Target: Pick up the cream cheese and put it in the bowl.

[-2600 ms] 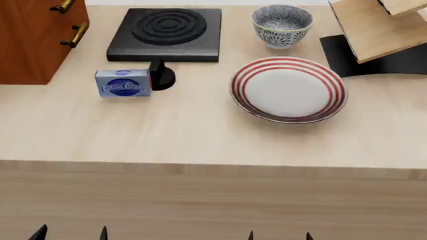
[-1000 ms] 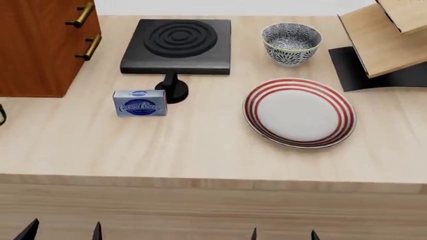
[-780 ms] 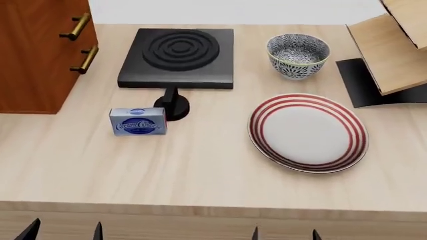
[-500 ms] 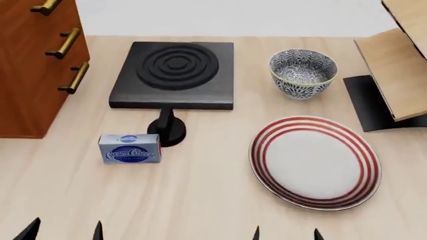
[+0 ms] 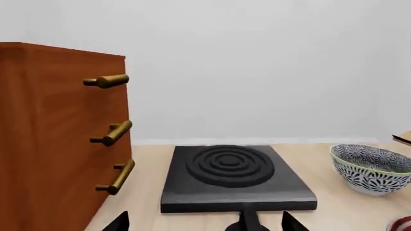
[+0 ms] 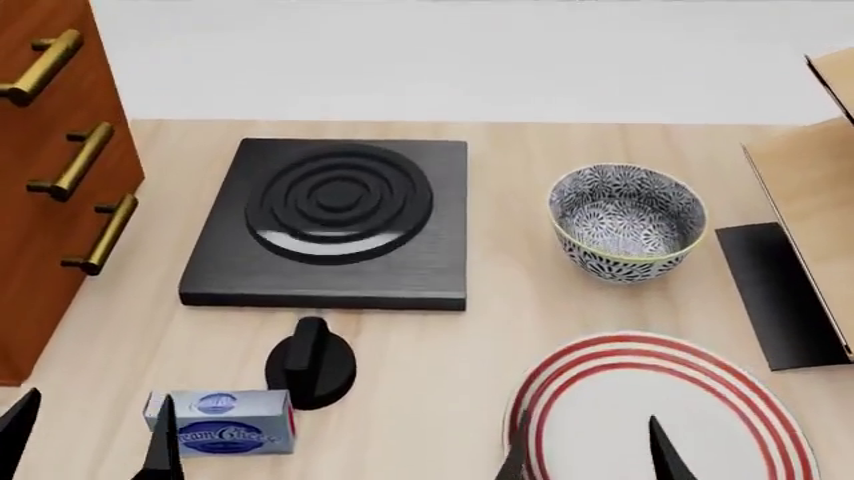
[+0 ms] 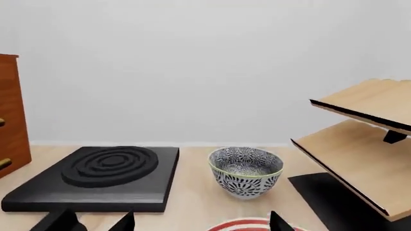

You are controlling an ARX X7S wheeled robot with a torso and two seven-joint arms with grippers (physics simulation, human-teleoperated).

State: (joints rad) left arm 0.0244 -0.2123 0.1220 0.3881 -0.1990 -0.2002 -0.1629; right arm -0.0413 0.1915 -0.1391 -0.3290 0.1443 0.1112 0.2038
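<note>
Cream cheese (image 6: pixel 224 434) beside stove knob (image 6: pixel 310 367); left gripper (image 6: pixel 91 440) parted, right gripper (image 6: pixel 587 455) parted; risk: nudging knob.

Only the black pointed fingertips of both arms are seen at the lower edge of the head view. The left claw (image 6: pixel 91 435) is held with its tips spread apart, and the right claw (image 6: pixel 587 450) likewise, nothing being gripped.
</note>
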